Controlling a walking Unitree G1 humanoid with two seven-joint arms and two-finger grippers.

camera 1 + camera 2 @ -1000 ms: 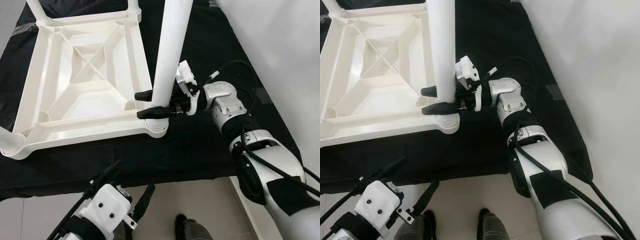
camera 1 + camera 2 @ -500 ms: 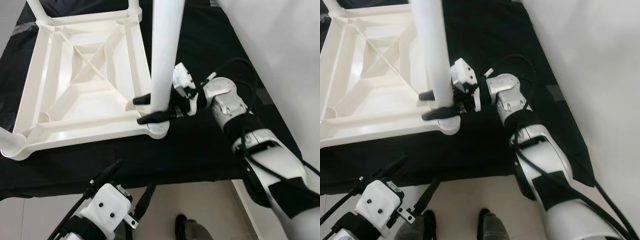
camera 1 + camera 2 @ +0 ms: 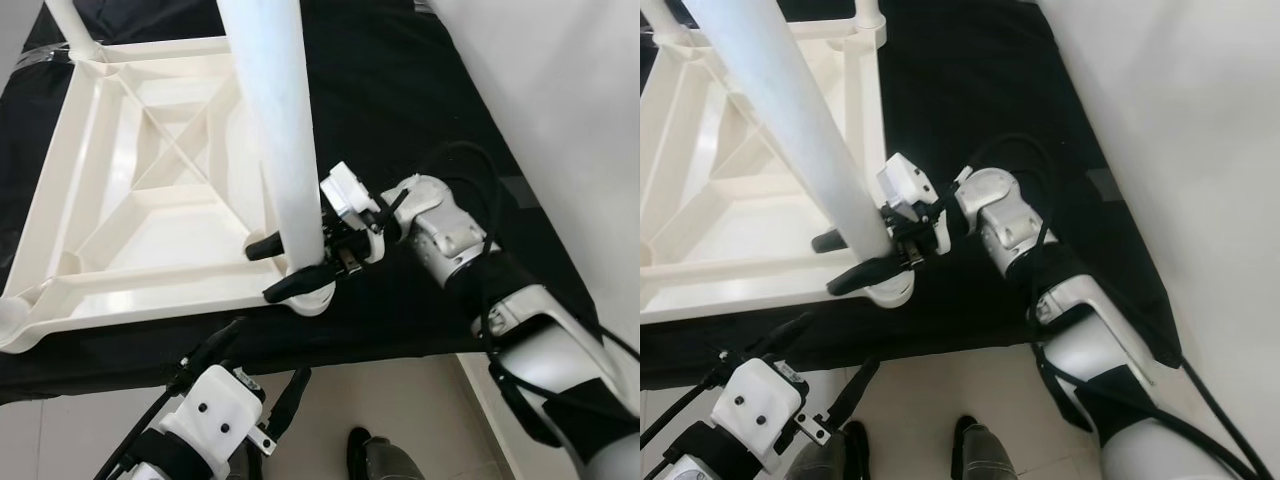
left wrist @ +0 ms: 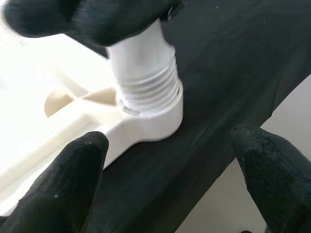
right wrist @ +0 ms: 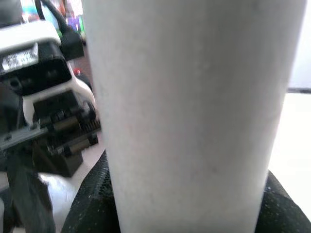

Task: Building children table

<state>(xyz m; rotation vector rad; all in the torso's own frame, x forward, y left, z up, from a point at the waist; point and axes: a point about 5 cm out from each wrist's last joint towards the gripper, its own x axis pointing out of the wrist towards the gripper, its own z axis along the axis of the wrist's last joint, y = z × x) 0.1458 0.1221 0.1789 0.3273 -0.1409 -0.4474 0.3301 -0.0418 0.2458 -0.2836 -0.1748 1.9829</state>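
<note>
We see bright, even daylight. The white table underside (image 3: 150, 215) glares softly against the matte black cloth (image 3: 420, 130), which swallows shadows. The left wrist view blows out white at one side; its near black fingers (image 4: 58, 189) blur. The close table leg (image 5: 189, 111) looks soft.

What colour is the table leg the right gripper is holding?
White, like the tabletop; the table leg shows best in the left eye view.

The table top (image 3: 150, 215) is smooth white moulded plastic with a slight sheen, lying on matt black cloth (image 3: 400, 120). Between the matt black textured fingers (image 3: 300, 283) of the right gripper (image 3: 280, 265), the white plastic leg (image 3: 275, 120) looks finely grained, its end ridged with threads
</note>
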